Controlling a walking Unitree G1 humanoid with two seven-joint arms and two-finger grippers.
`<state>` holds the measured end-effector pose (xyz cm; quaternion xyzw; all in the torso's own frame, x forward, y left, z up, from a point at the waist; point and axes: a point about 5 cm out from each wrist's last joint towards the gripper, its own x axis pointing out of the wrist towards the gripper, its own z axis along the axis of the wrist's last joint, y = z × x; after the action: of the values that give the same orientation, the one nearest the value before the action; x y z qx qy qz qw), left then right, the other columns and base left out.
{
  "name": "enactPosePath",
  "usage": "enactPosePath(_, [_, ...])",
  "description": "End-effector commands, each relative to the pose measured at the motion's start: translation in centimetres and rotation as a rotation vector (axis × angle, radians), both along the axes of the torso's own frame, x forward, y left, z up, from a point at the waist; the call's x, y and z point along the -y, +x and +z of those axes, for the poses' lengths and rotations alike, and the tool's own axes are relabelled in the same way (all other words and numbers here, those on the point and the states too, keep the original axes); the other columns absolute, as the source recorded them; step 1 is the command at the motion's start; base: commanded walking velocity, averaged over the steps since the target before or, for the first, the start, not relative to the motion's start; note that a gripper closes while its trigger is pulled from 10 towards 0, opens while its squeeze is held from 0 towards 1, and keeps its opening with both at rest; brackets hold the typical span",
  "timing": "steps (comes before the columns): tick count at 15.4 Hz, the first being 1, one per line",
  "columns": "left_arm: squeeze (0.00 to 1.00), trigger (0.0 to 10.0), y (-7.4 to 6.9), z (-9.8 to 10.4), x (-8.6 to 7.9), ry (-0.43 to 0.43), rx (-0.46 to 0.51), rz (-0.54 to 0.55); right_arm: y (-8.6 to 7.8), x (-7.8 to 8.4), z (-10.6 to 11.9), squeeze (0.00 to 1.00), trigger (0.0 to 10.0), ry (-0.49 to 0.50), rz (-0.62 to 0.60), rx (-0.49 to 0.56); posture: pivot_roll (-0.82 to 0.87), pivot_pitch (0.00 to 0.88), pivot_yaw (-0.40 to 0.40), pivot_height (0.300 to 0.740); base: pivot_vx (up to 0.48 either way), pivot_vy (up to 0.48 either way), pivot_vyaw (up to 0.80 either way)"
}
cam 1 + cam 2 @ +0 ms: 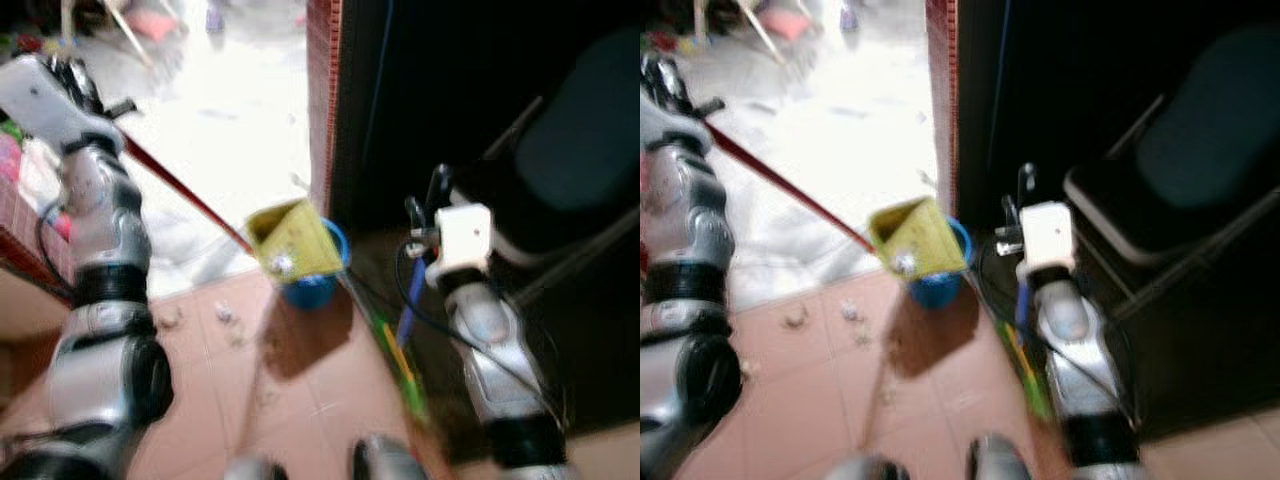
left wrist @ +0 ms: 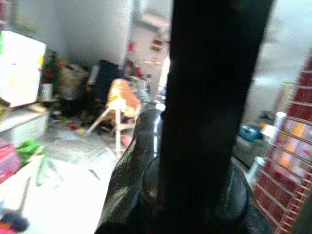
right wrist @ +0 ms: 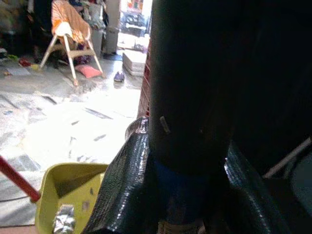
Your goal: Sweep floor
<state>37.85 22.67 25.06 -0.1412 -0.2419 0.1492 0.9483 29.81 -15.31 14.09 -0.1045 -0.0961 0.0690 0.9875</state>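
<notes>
The left gripper [image 1: 70, 75] is closed around a red handle [image 1: 185, 195] whose far end carries the yellow dustpan [image 1: 292, 240], with crumpled litter [image 3: 63, 218] inside it. The right gripper [image 3: 183, 195] is clamped on a dark broom handle [image 3: 190, 83]; the dustpan sits just beside its fingers, above a blue bucket [image 1: 312, 285].

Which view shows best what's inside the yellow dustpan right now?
The right wrist view: the yellow dustpan opens toward it, crumpled scrap inside. Both eye views show it blurred, tilted over the blue bucket. The left wrist view faces away.
</notes>
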Motion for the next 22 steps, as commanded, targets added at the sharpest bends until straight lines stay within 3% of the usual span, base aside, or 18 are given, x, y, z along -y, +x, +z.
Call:
enactPosePath(1, [0.00, 10.0, -0.4, 2.5, -0.8, -0.003, 0.106, 0.028, 0.0, -0.3, 1.5, 0.00, 10.0, -0.018, 0.015, 0.073, -0.05, 0.068, 0.022, 0.740, 0.375, 0.300, 0.00])
enactPosePath(5, [0.00, 10.0, -0.4, 2.6, -0.6, 0.002, 0.109, 0.041, 0.1, -0.4, 1.5, 0.00, 10.0, -0.019, 0.017, 0.073, -0.05, 0.067, 0.021, 0.740, 0.371, 0.303, 0.00])
enactPosePath(10, [0.00, 10.0, -0.3, 3.1, 0.1, 0.030, 0.130, 0.041, 0.1, -0.4, 1.5, 0.00, 10.0, -0.015, 0.020, 0.071, -0.07, 0.061, 0.023, 0.740, 0.000, 0.000, 0.00])
enactPosePath(15, [0.00, 10.0, 0.7, 4.5, 3.1, 0.085, 0.190, -0.022, -0.5, 0.1, 1.6, 0.00, 10.0, -0.027, 0.007, 0.073, -0.10, 0.071, 0.043, 0.740, 0.000, 0.000, 0.00])
enactPosePath(22, [0.00, 10.0, 1.6, 2.7, 7.6, 0.198, 0.152, -0.129, -2.4, -0.4, 1.3, 0.00, 10.0, -0.002, -0.012, 0.074, -0.13, 0.099, 0.103, 0.740, 0.000, 0.000, 0.00])
